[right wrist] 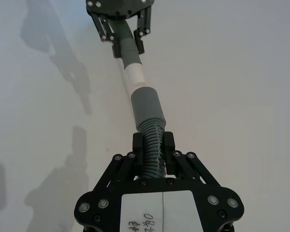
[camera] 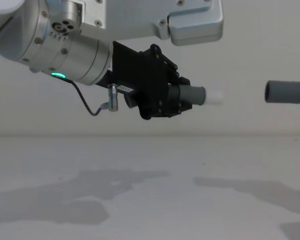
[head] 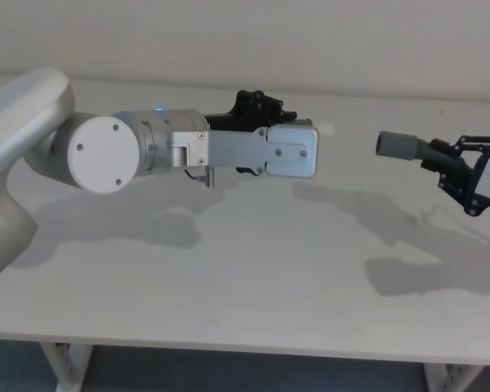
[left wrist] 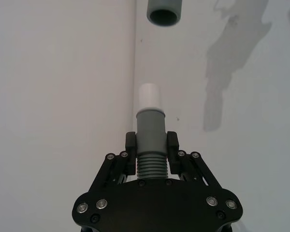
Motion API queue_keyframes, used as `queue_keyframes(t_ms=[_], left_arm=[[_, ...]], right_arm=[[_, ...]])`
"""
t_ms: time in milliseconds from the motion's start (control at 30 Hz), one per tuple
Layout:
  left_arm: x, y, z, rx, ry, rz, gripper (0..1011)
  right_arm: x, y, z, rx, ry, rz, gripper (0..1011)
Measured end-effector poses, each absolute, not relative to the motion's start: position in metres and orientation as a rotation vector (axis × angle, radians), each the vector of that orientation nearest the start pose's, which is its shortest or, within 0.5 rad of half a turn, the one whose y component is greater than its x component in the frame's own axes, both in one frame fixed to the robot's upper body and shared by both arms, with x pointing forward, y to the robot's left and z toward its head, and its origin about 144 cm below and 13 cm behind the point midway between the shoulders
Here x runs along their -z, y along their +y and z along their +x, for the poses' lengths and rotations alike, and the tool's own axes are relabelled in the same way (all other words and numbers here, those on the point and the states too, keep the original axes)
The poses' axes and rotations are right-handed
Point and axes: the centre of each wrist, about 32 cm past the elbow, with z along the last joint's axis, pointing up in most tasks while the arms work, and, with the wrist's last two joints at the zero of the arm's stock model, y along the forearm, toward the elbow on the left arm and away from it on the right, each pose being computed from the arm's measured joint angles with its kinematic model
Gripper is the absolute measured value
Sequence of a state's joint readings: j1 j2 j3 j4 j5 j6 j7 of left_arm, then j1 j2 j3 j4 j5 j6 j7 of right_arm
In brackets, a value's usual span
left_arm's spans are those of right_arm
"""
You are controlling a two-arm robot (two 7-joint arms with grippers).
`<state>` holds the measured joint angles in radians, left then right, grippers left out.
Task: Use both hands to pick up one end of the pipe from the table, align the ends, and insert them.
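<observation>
Left claw (left wrist: 151, 153) clamped on the smooth collar of a grey pipe piece (left wrist: 150, 126), fingers (left wrist: 130, 153) pressed against both sides; pale narrow tip (left wrist: 150, 97) sticking out past the collar toward 12 o'clock in the left wrist view. Held well above the white table (head: 229, 278), just above the centre of the head view. Right claw (right wrist: 153, 152) gripped on the ribbed stretch of the other pipe piece (right wrist: 149, 118), at 3 o'clock in the head view. Wide grey socket (camera: 283, 92) facing the pale tip, roughly in line, a clear gap between them. Shadows (head: 408, 273) of both arms on the table below.
</observation>
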<state>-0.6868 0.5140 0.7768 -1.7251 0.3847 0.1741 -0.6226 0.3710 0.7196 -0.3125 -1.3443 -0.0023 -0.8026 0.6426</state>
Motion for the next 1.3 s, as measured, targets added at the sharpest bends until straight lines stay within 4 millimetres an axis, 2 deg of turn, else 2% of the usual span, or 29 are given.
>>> queue_keyframes(t_ms=[667,967,1300], left_arm=[[-1.332,0.153,0.52,-0.416,-0.997,0.704,359],[-1.332,0.153,0.52,-0.414,-0.999,0.705,359],[-1.332,0.153,0.52,-0.414,-1.001,0.706,359]], right_arm=[[-1.242,-0.355,0.55,0.437,-0.932,-0.256,236],[-1.241,-0.349,0.557,0.432,-0.933,-0.268,237],[-1.243,-0.352,0.562,0.416,-0.953,-0.296,236]])
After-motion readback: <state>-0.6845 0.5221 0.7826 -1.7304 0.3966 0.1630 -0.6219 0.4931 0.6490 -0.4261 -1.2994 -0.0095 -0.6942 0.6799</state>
